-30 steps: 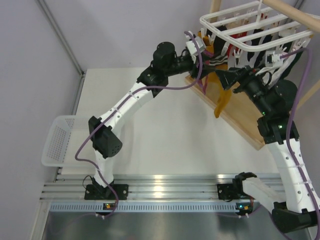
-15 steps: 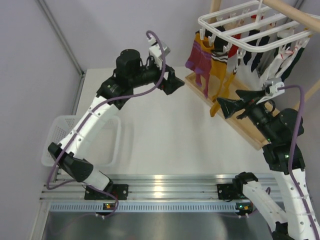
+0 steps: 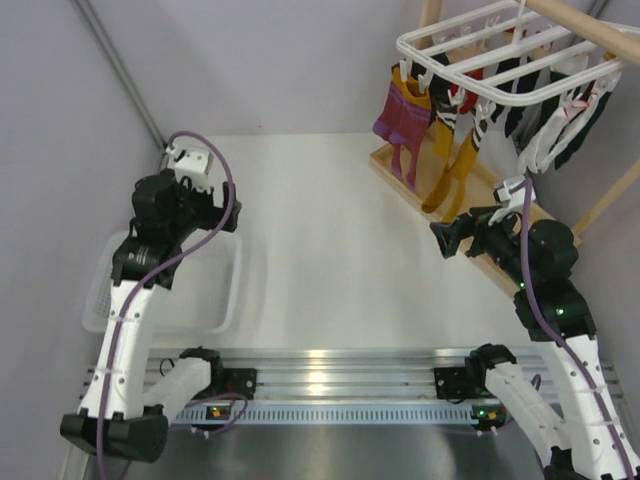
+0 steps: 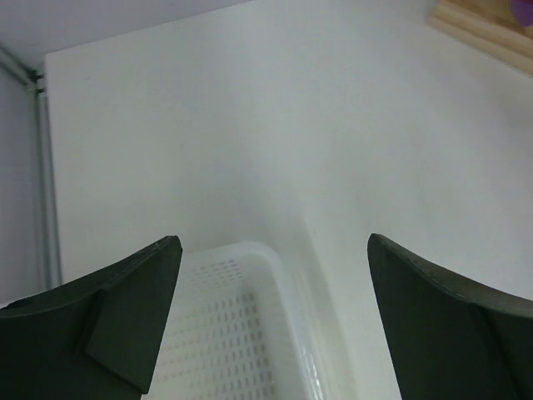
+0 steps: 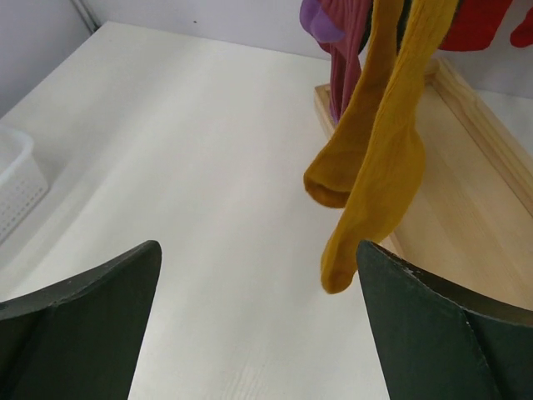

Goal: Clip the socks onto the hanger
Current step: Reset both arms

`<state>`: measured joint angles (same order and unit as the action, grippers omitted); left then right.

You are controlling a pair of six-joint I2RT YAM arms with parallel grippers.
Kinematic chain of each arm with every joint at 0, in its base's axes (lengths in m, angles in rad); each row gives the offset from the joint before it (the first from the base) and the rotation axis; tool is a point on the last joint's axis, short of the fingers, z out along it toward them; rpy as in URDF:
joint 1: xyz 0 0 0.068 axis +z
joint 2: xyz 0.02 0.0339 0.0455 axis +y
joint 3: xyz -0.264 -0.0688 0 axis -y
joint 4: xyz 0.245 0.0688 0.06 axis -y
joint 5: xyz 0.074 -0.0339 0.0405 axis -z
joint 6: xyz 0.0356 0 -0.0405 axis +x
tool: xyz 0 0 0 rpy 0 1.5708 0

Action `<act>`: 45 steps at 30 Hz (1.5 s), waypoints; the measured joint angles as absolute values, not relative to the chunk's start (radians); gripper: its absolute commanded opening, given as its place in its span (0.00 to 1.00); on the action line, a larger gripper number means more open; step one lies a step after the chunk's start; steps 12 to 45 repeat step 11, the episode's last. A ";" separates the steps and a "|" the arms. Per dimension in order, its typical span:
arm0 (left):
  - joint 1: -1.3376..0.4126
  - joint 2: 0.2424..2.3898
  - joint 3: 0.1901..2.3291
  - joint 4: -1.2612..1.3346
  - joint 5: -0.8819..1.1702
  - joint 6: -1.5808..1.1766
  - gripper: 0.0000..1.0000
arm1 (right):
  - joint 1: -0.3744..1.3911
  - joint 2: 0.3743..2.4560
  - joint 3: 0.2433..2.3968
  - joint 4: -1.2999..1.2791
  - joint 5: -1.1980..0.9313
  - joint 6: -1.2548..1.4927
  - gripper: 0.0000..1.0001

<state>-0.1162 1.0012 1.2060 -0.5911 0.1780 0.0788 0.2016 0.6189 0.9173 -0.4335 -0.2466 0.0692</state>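
Two mustard-yellow socks (image 3: 447, 160) hang limp from the white hanger (image 3: 500, 48) at the back right, their toes just above the wooden base. In the right wrist view these socks (image 5: 379, 162) dangle ahead and to the right, apart from the fingers. My right gripper (image 3: 447, 236) (image 5: 258, 246) is open and empty, below and in front of the socks. Far from the hanger, my left gripper (image 3: 222, 212) (image 4: 275, 242) is open and empty above the far end of the white mesh basket.
A purple-magenta sock (image 3: 398, 118) and white, black and red socks hang on the same hanger. The hanger's wooden base (image 3: 500, 268) runs diagonally at the right. The white mesh basket (image 3: 228, 300) (image 4: 279, 267) sits at the left edge.
Both arms have drawn back from the hanger with jaws opening wide. The left arm swung left to above the basket. The yellow socks now hang free from the hanger.
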 measured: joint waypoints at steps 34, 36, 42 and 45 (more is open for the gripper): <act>-0.067 0.823 1.025 -0.643 0.004 0.130 0.98 | 0.202 0.570 0.889 -0.454 -0.249 0.048 1.00; -0.067 0.823 1.025 -0.643 0.004 0.130 0.98 | 0.202 0.570 0.889 -0.454 -0.249 0.048 1.00; -0.067 0.823 1.025 -0.643 0.004 0.130 0.98 | 0.202 0.570 0.889 -0.454 -0.249 0.048 1.00; -0.067 0.823 1.025 -0.643 0.004 0.130 0.98 | 0.202 0.570 0.889 -0.454 -0.249 0.048 1.00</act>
